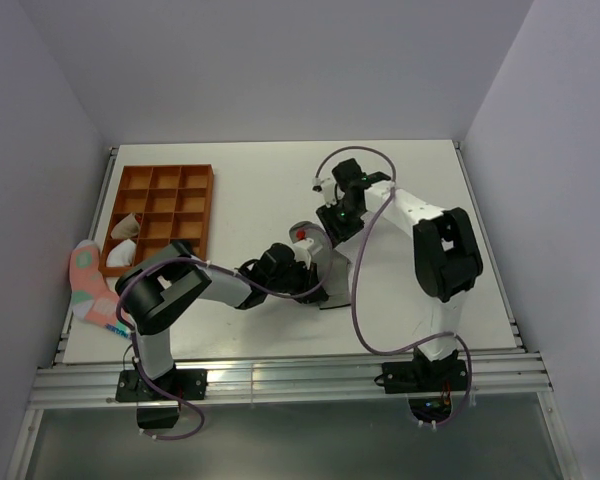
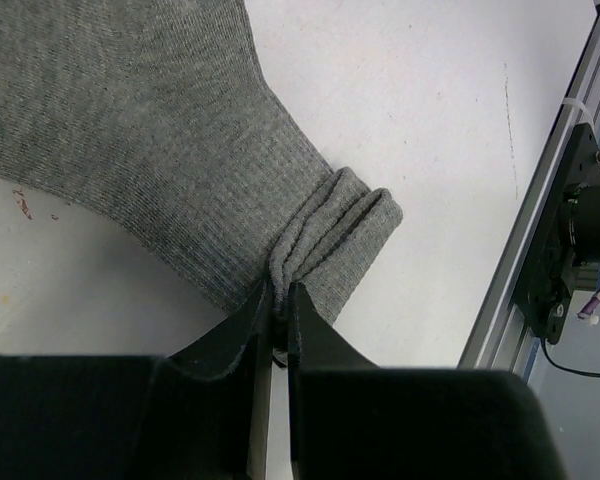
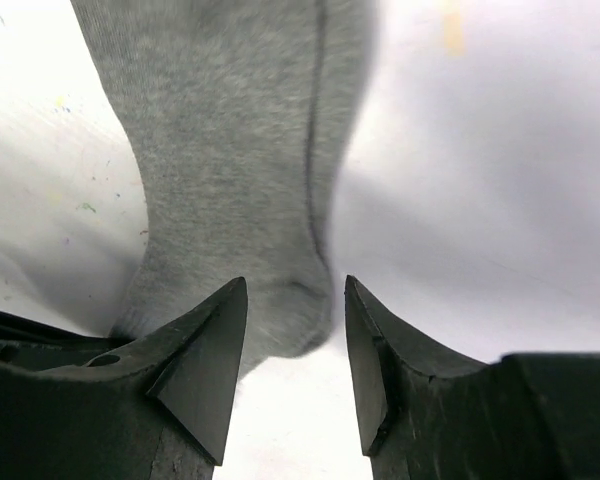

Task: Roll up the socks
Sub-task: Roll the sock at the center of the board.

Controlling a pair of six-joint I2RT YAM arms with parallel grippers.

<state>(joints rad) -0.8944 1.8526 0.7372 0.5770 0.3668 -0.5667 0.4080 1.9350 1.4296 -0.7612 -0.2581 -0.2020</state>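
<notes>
On the table (image 1: 270, 190), one grey sock (image 2: 160, 150): left tool (image 2: 280, 292) pinches its folded edge, right tool (image 3: 296, 288) gapes open.

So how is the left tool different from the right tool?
The left tool has its jaws almost together, pinching a bunched fold of the grey sock. The right tool has its jaws apart and grips nothing. The left tool is at the sock's ribbed end, while the right tool is over its smooth rounded end. Both are black, and both are at the same sock.

text: none legible | labels: none | numbers: none | signs: none
</notes>
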